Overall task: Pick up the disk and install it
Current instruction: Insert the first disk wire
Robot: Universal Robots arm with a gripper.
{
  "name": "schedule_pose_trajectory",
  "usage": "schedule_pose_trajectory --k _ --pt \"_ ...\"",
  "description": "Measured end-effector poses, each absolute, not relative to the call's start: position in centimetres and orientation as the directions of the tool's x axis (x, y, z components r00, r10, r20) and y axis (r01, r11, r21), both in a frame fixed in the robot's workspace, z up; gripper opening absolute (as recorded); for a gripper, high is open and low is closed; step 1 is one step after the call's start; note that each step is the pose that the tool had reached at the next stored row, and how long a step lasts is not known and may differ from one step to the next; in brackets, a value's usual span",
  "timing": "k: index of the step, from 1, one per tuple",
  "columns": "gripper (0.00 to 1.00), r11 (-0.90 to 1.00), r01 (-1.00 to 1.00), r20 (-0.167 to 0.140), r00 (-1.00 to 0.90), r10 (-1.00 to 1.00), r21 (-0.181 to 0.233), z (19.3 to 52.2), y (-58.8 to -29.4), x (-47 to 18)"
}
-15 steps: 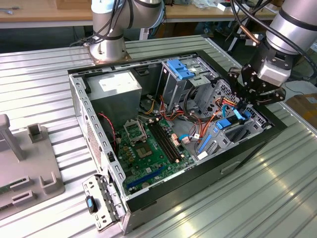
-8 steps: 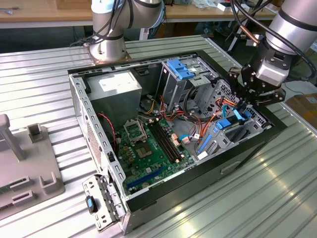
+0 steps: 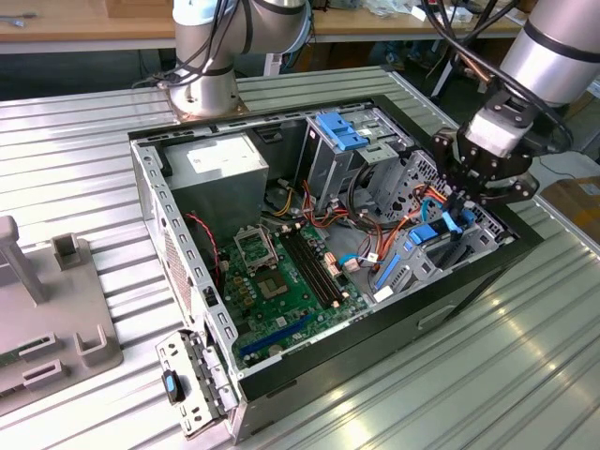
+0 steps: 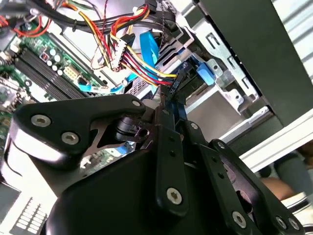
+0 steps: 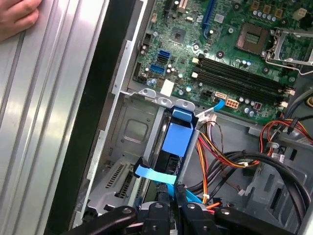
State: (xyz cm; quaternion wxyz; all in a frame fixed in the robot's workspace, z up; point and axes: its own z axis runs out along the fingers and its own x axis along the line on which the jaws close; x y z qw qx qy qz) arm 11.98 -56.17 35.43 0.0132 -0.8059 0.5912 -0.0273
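The disk (image 5: pixel 177 134) stands on edge in the metal drive bay (image 5: pixel 124 132) at the front corner of the open computer case (image 3: pixel 150 197), its bright blue carrier frame facing up. In the exterior view the disk (image 3: pixel 427 232) shows as a blue patch just below my gripper (image 3: pixel 457 202), on the exterior view's right. In both wrist views the black fingers of my gripper (image 5: pixel 175 193) meet tightly on the disk's thin edge, and the gripper (image 4: pixel 171 105) looks shut on it.
Bundles of red, yellow and orange wires (image 5: pixel 220 156) and a flat blue cable (image 5: pixel 154 174) lie right beside the bay. The green motherboard (image 3: pixel 281 281) covers part of the case floor. A fixed blue bracket (image 3: pixel 339 129) tops the rear cage. A person's hand (image 5: pixel 17 17) rests on the ribbed table.
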Motion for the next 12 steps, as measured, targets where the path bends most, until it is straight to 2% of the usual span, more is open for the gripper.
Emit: schedule_pose_trajectory --k 7,12 --pt "0.16 -0.275 -0.960 0.028 0.274 -0.961 -0.054 35.37 -56.17 11.64" --pt "0.16 -0.161 -0.986 0.028 0.159 -0.987 -0.054 35.21 -56.17 11.63"
